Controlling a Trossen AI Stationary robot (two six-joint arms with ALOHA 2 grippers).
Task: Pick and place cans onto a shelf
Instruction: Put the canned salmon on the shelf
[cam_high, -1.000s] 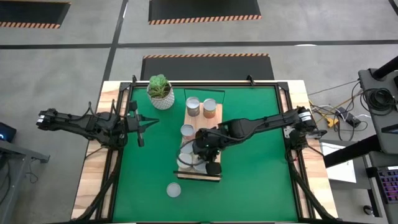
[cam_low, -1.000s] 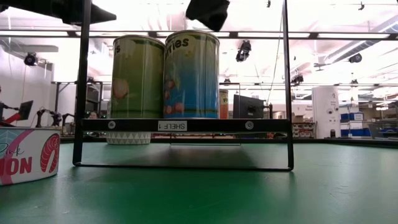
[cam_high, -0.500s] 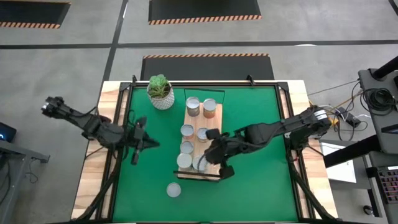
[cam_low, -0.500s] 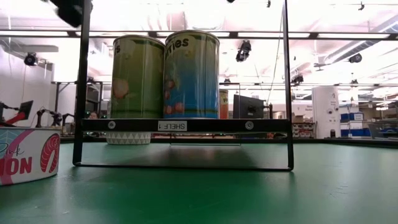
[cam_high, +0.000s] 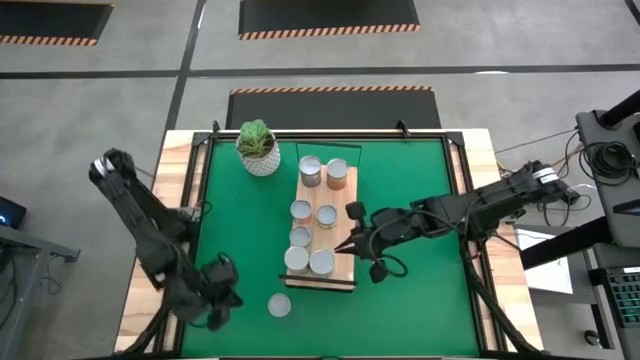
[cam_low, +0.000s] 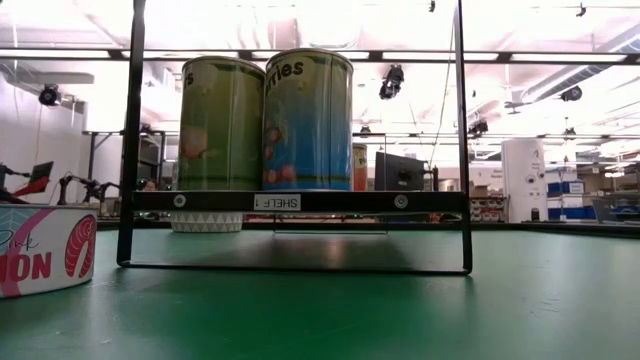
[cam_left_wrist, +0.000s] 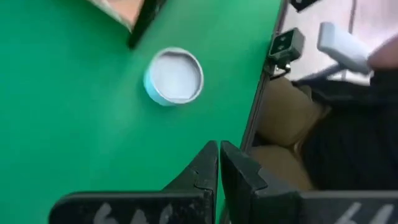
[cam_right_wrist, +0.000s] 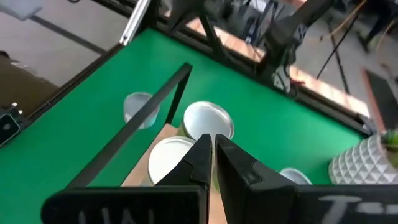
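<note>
Label "SHELF 1" (cam_low: 275, 202) only in low view.

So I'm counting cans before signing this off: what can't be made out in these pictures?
- Low view: the two front cans on the shelf hide most of those behind.
- Low view: the loose can is cut off by the picture's edge.
- High view: can labels are too small to read.

A small green leafy plant in a white ribbed pot (cam_high: 259, 148) stands near a far corner of the flat green mat (cam_high: 410, 220). The mat covers a light wooden surface (cam_high: 150, 265). Around it lies grey floor with black panels edged in orange stripes (cam_high: 330, 15).
</note>
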